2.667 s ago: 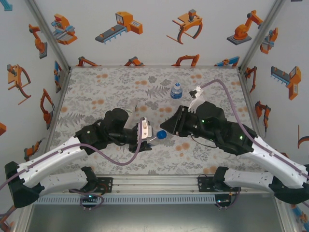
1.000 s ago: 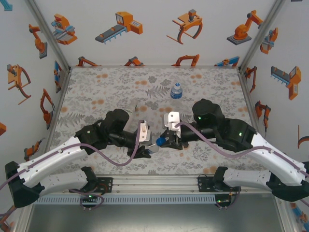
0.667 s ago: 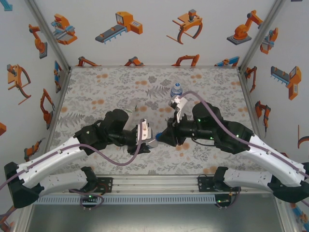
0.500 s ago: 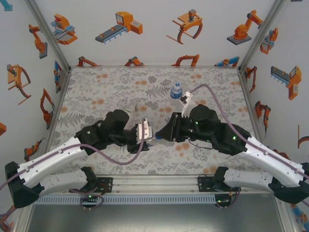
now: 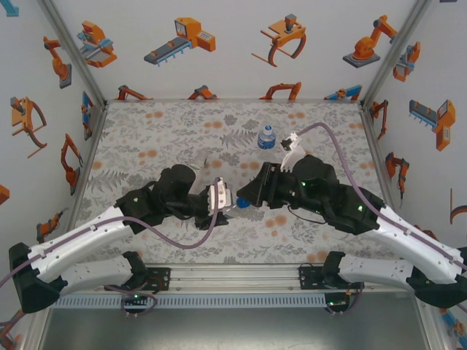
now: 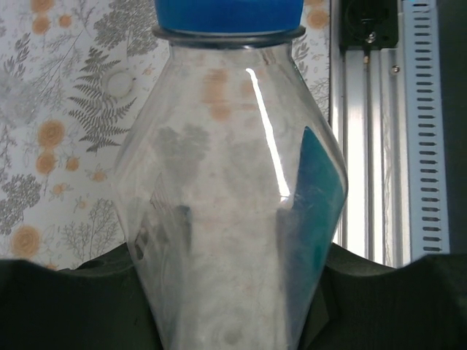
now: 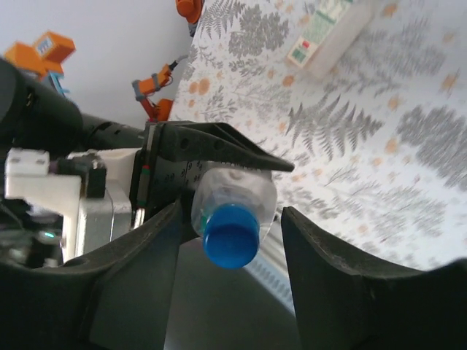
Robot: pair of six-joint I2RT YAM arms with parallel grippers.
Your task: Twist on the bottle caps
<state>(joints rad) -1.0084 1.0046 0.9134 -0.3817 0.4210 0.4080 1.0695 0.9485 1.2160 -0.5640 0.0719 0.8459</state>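
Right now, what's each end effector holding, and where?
Left end effector grips the clear bottle by its body. Right end effector stands open around the blue cap, not gripping.

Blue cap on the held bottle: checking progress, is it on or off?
On: the blue cap sits over the neck of the bottle; how tight cannot be told.

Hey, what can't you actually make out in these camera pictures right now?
Left wrist view: the held bottle has its blue cap cut off by the top edge; tightness unclear.
Top view: that bottle is mostly hidden between the left gripper and right gripper.
Right wrist view: the white-and-green bottle runs past the top edge, so its cap end is unseen.
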